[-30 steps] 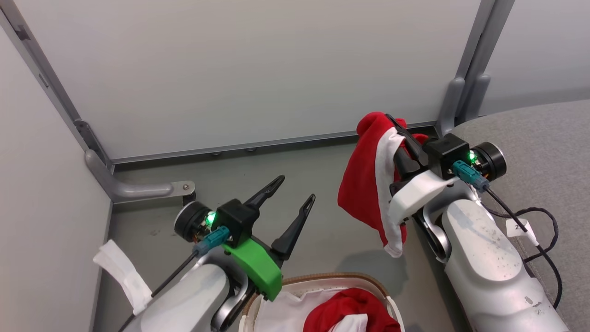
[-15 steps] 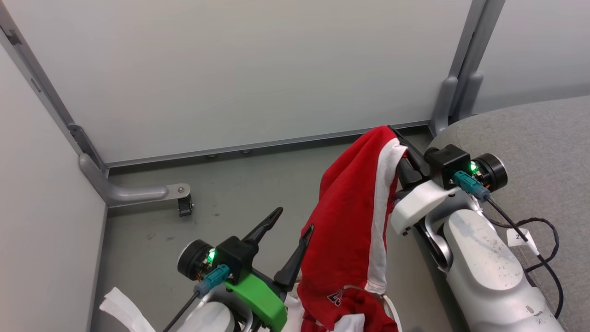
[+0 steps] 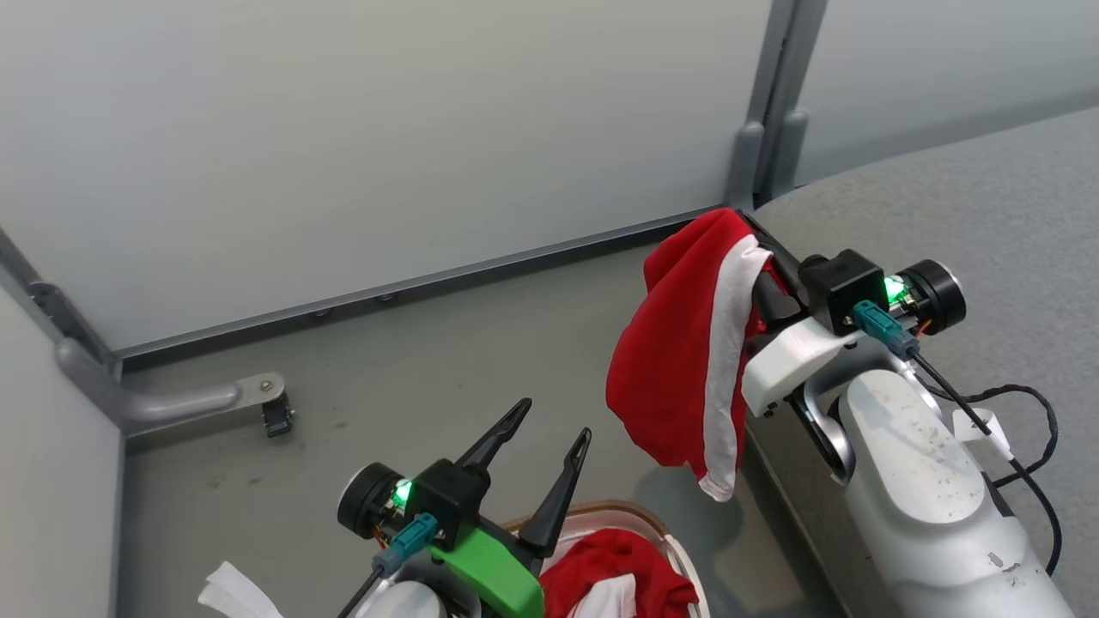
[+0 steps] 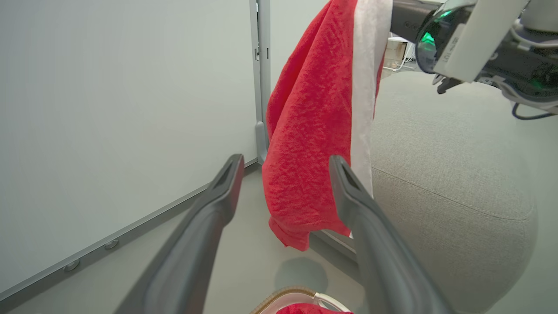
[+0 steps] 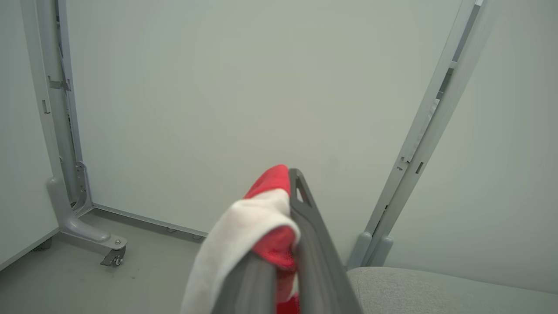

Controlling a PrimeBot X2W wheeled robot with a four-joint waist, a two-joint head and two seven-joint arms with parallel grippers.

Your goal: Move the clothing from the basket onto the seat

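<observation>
At the edge of the grey sofa (image 3: 987,197), right gripper (image 3: 757,249) pinches a red jersey (image 3: 678,369) with a white stripe, hanging clear of the floor (image 3: 429,360). Left gripper (image 3: 554,419) spread wide over the basket (image 3: 640,515); second red garment (image 3: 614,566) inside.

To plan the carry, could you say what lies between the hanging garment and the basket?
Bare grey floor in the head view, between garment and basket.

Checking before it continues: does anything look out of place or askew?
Nothing is spilled or damaged. The red garment hangs bunched from the shut right gripper over the floor, beside the sofa, not above it. A second garment lies in the basket.
</observation>
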